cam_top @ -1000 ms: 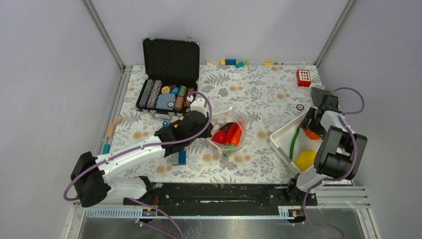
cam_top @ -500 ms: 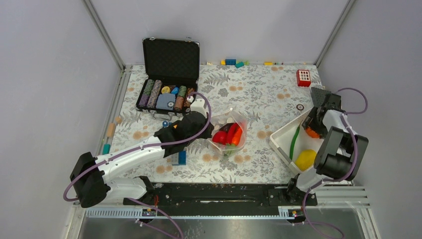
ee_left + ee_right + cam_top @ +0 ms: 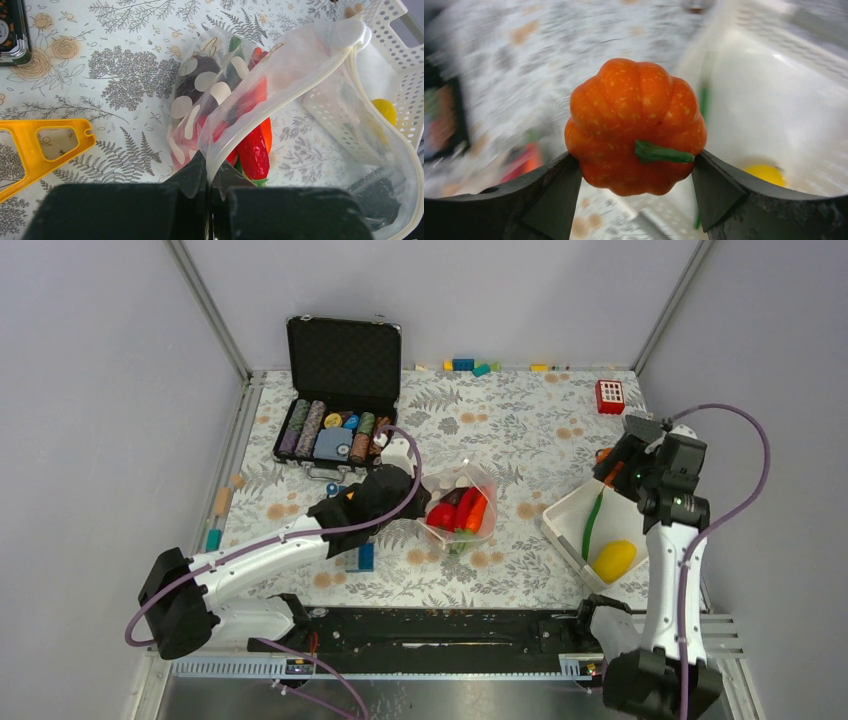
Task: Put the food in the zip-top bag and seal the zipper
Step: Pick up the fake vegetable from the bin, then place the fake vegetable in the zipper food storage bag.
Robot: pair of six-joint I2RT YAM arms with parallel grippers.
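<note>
The clear dotted zip-top bag lies mid-table with its mouth held open. Red chili, orange carrot and a dark piece lie inside it. My left gripper is shut on the bag's rim at the zipper strip; the wrist view shows the jaws pinched together on it. My right gripper is raised over the far end of the white basket, shut on the orange pumpkin. A yellow piece and a green pod lie in the basket.
An open black case of poker chips stands at the back left. A red block and small blocks sit along the back edge. A blue block lies under my left arm. A yellow plastic piece lies left of the bag.
My right arm has risen out of the basket with the pumpkin in its jaws and shifted slightly left. The left arm and the bag have stayed put.
</note>
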